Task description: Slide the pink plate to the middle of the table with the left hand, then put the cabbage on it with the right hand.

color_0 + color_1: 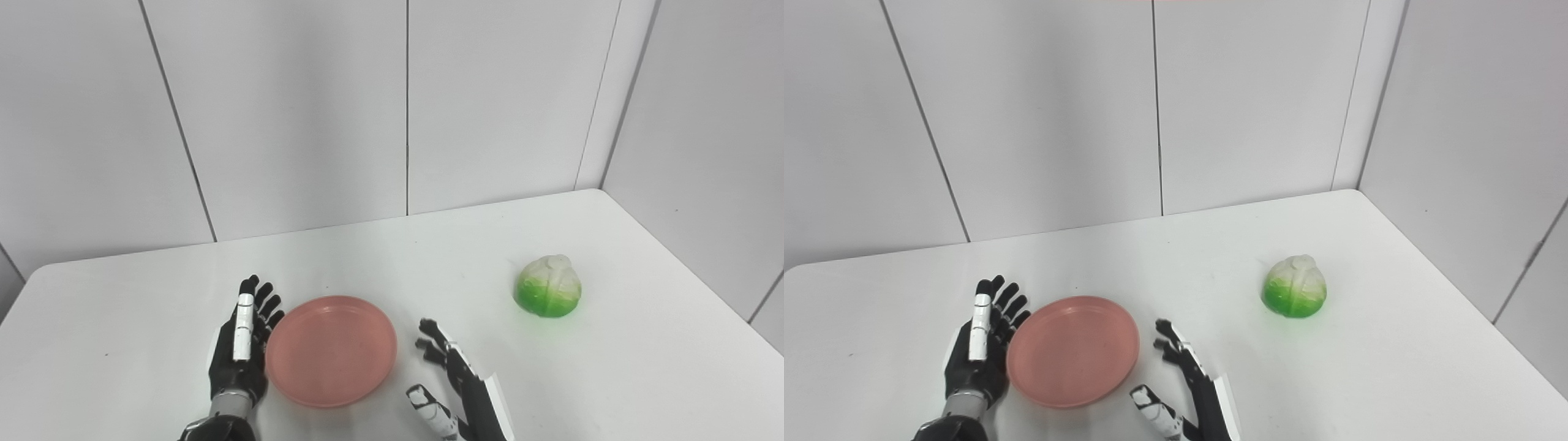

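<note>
My left hand (240, 343) stands on edge and unclenched against the pink plate's (331, 350) left rim, ready to push it sideways. My right hand (456, 380) waits empty, fingers spread, the cabbage (548, 286) well apart to its right.

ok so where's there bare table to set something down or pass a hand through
Bare table runs along the back, between the wall and the pink plate. There is also a bare stretch between the right hand and the cabbage, and the left end beyond the left hand. The near middle is crowded: both open hands flank the plate.
</note>
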Controlling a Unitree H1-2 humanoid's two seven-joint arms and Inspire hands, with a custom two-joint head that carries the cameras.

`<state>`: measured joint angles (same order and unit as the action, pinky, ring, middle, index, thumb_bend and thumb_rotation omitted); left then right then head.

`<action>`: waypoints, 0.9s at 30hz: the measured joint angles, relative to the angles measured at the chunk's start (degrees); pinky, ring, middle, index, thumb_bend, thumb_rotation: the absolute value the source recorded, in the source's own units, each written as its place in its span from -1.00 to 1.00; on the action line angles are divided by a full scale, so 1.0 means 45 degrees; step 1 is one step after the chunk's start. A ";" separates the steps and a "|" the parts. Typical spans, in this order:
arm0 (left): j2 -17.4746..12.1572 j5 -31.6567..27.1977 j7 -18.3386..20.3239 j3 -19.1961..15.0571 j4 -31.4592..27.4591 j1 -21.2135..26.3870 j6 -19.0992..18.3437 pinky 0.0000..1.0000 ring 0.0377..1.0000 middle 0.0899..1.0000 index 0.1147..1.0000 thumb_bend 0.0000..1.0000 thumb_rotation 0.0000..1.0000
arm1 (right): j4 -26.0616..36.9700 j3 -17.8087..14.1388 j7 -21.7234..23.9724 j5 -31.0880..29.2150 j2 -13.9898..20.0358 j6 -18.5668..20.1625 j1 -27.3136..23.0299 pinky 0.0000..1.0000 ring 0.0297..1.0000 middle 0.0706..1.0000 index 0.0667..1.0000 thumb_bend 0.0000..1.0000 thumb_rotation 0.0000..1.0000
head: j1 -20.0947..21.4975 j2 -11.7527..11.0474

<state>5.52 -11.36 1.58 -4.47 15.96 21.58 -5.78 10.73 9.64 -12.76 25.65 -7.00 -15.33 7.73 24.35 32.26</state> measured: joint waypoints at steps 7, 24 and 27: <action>-0.0061 -0.0007 0.0108 0.0011 0.0020 0.0001 0.0000 0.78 0.80 0.81 0.81 0.60 0.62 | 0.1975 -0.0835 -0.0462 0.2064 0.0064 0.0432 -0.0139 0.78 0.73 0.77 0.77 0.39 0.67 | -0.0137 -0.0059; -0.0040 0.0004 0.0135 0.0404 0.0065 -0.0006 -0.0056 0.76 0.83 0.84 0.82 0.54 0.66 | 0.4436 -0.3717 0.2332 0.5274 0.4275 0.2896 -0.2246 0.43 0.59 0.68 0.67 0.63 0.72 | -0.0215 -0.0215; -0.0042 -0.0003 0.0143 0.0410 0.0035 -0.0024 -0.0127 0.78 0.84 0.85 0.83 0.50 0.68 | 0.4001 -0.4002 0.2857 0.5876 0.5412 0.2988 -0.2733 0.52 0.61 0.67 0.66 0.66 0.70 | -0.0215 -0.0234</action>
<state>5.33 -11.38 2.22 -2.63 16.12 21.47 -6.35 28.74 -8.37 0.10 52.09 17.35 -1.88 -4.57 23.38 31.20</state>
